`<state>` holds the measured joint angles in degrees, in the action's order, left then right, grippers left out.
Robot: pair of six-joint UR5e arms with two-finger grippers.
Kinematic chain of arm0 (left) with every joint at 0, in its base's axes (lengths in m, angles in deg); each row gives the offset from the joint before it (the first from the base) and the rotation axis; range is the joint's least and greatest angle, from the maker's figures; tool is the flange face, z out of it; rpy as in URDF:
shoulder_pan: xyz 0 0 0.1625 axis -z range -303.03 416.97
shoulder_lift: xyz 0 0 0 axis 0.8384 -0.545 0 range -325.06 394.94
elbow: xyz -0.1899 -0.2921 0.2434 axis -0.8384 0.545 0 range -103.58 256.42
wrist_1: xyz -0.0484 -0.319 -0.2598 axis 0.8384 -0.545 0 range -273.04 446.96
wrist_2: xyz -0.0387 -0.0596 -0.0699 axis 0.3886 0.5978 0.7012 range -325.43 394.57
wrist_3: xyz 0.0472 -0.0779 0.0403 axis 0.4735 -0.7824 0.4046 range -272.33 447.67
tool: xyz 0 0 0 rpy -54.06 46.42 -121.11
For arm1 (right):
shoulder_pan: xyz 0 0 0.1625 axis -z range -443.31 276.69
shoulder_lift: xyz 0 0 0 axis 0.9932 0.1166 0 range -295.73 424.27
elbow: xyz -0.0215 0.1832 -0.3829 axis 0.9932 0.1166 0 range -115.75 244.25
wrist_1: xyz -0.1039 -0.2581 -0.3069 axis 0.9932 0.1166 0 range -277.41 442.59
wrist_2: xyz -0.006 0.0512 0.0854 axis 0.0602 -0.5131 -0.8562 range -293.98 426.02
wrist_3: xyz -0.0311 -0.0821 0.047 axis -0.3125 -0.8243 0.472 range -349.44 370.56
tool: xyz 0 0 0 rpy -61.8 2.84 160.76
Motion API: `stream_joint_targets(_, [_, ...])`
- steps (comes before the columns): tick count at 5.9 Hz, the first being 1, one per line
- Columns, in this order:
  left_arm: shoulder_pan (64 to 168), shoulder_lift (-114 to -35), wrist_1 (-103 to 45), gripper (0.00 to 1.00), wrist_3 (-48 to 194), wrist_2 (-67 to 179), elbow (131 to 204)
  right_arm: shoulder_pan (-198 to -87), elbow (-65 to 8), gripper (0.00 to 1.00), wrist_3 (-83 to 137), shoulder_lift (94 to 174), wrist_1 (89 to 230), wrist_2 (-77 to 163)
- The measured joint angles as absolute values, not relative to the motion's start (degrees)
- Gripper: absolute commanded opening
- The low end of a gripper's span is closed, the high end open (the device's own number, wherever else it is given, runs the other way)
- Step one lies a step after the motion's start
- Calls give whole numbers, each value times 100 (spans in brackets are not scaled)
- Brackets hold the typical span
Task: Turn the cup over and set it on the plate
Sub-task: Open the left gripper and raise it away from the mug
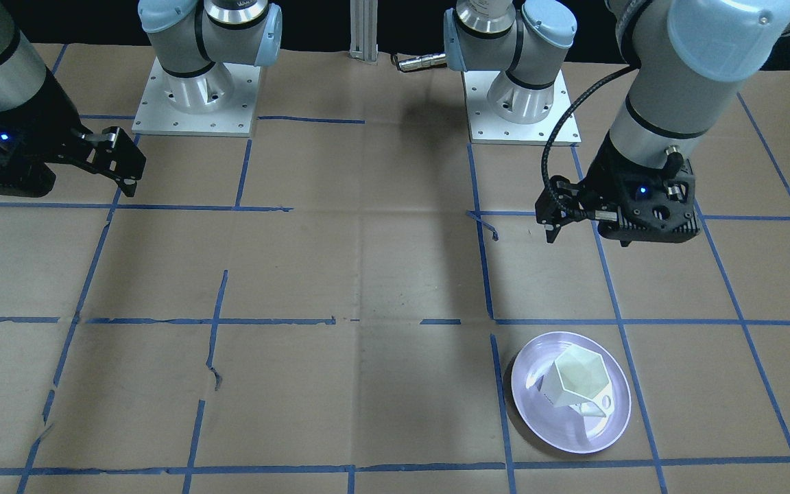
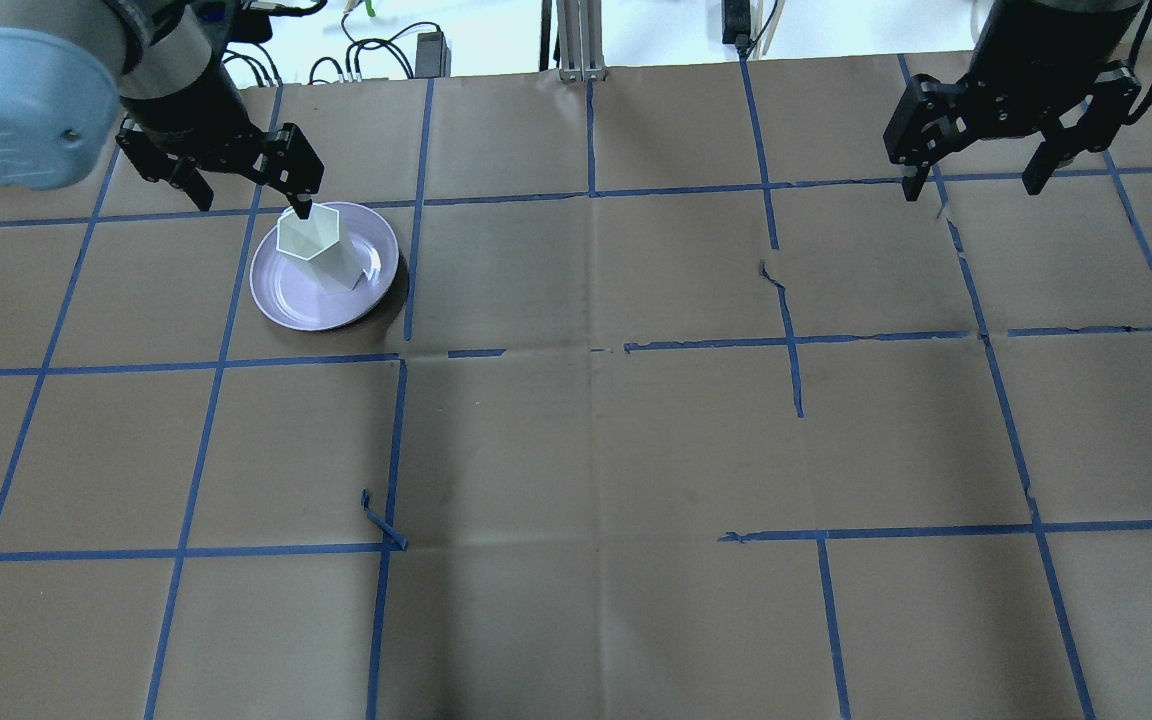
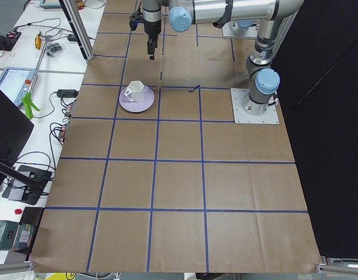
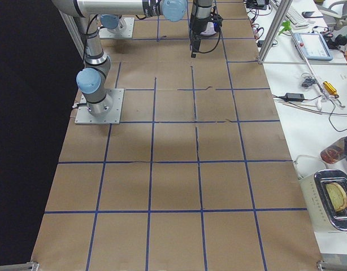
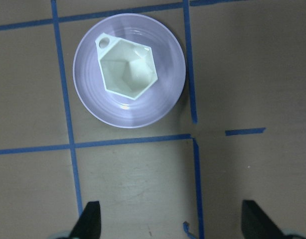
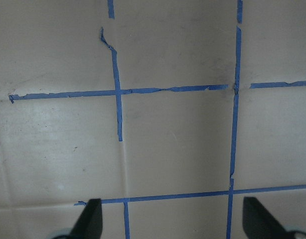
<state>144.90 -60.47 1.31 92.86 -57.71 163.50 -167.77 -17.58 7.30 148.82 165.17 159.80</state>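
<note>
Clearing out's all that's left, imo: cup point(image 5: 127, 69) is rim-up on plate point(image 5: 170, 74), upper left of frame, so left gripper point(image 5: 173, 219), splayed & empty, should rise straight.

Plate point(image 2: 304, 306) on brown, blue-taped table point(image 2: 636, 450)

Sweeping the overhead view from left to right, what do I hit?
Left pincer → plate → right pincer. The cup stands on the plate, so it gets no separate slot.
</note>
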Motion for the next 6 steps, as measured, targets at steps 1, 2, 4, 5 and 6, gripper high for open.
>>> stream_joint_targets(1, [14771, -5898, -150, 100, 8828, -5693, 16246, -16777, -1757, 100, 731, 14882, 16516, 15979])
stream_joint_targets(2, [15005, -5879, -398, 100, 8564, -5686, 16104, -16777, -1758, 100, 731, 14882, 16519, 15979])
stream_joint_targets(4, [15129, -5860, -615, 100, 8450, -5695, 16059, -16777, -1758, 100, 730, 14882, 16516, 15979])
stream_joint_targets(5, [15134, -5855, -612, 100, 8457, -5682, 16079, -16777, -1758, 100, 730, 14882, 16519, 15979])
stream_joint_targets(6, [15136, -5852, -606, 100, 8470, -5669, 16085, -16777, -1758, 100, 730, 14882, 16518, 15979])
